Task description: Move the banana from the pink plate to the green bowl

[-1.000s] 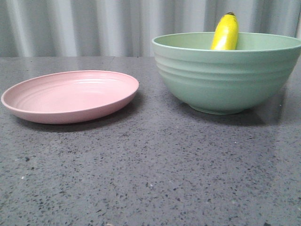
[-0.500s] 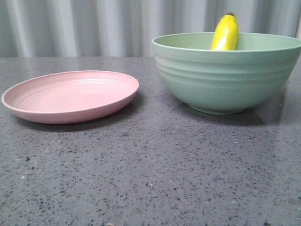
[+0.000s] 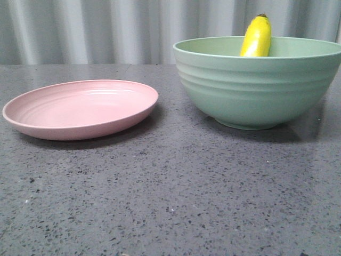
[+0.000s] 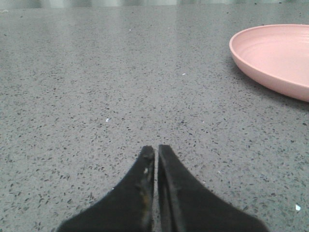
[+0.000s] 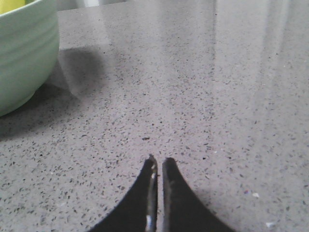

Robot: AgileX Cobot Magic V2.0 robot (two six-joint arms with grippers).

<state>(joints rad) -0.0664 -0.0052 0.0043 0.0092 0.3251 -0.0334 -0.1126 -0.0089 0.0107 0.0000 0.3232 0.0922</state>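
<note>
we count one banana point(image 3: 256, 36), one pink plate point(image 3: 81, 109) and one green bowl point(image 3: 257, 81), all on one dark speckled table point(image 3: 176, 197). we also count two grippers, each seen only in its own wrist view.

the banana is glossy and bright yellow, with a small dark tip at its top end. it stands nearly upright inside the green bowl, leaning on the far inner wall, and only its upper part shows above the rim. the bowl is deep, pale mint green, with ribbed bands around its outside. the pink plate is shallow, with faint rings inside, and nothing lies on it. plate and bowl stand near each other but apart, the plate on the left.

the left gripper point(image 4: 155, 151) has its jaws closed together with only a thin slit, holding nothing, low over the bare table. the right gripper point(image 5: 158, 162) is the same: jaws pressed together and holding nothing.
</note>
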